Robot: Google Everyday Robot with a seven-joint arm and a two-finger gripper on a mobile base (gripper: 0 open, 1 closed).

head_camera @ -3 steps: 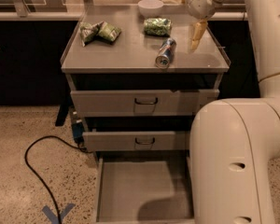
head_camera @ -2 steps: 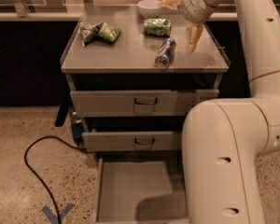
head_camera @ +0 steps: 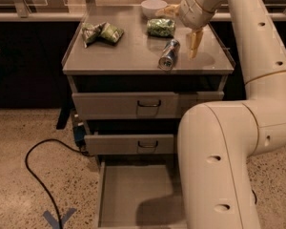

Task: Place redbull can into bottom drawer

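The redbull can (head_camera: pixel 168 55) lies on its side on the cabinet top (head_camera: pixel 128 56), its shiny end facing the front edge. My gripper (head_camera: pixel 183 27) hangs above the top's right part, just right of and slightly behind the can, not touching it. Its fingers are spread apart and empty; one fingertip (head_camera: pixel 195 43) points down beside the can. The bottom drawer (head_camera: pixel 133 194) is pulled out at floor level, a grey tray with a bare floor, partly hidden on the right by my arm (head_camera: pixel 219 166).
Two green snack bags (head_camera: pixel 101 32) lie at the top's left, another (head_camera: pixel 161 26) behind the can, and a white bowl (head_camera: pixel 153 6) at the back. Two upper drawers (head_camera: pixel 138 104) with dark handles stand slightly out. A black cable (head_camera: pixel 43 175) runs across the floor.
My gripper has moved slightly left and down, closer to the can. The can has not moved.
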